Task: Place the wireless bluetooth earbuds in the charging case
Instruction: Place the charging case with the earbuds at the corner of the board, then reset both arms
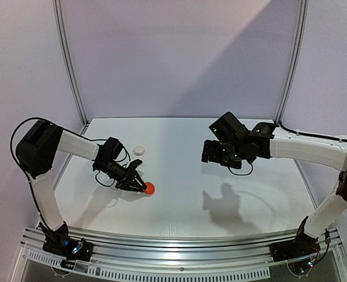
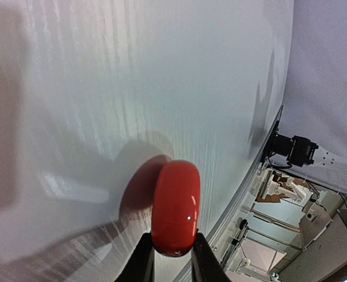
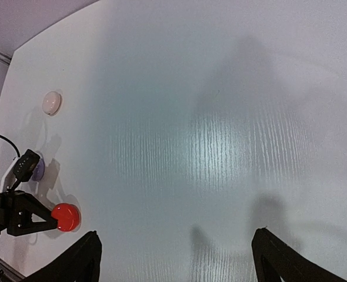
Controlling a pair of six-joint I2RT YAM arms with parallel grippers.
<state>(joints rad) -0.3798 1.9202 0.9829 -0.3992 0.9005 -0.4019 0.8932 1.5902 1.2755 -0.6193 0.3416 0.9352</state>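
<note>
A glossy red charging case (image 2: 175, 205) is turned with a broad face towards the white table, closed, with a small light spot on its side. My left gripper (image 2: 172, 247) is opening at its near end, one black finger on each flat face. The top view shows the same case (image 1: 150, 188) at the tip of my left gripper (image 1: 142, 185), left of centre. My right gripper (image 3: 173, 258) hangs open and empty high over the table's right half (image 1: 220, 154), far from the case (image 3: 65, 217). The earbuds are out of view.
A white round case (image 1: 139, 150) lies behind the left arm, also seen as a pale disc (image 3: 52, 102). A lavender round case (image 3: 37, 170) sits partly hidden under the left wrist. The table's front rail (image 1: 179, 238) runs along the near edge.
</note>
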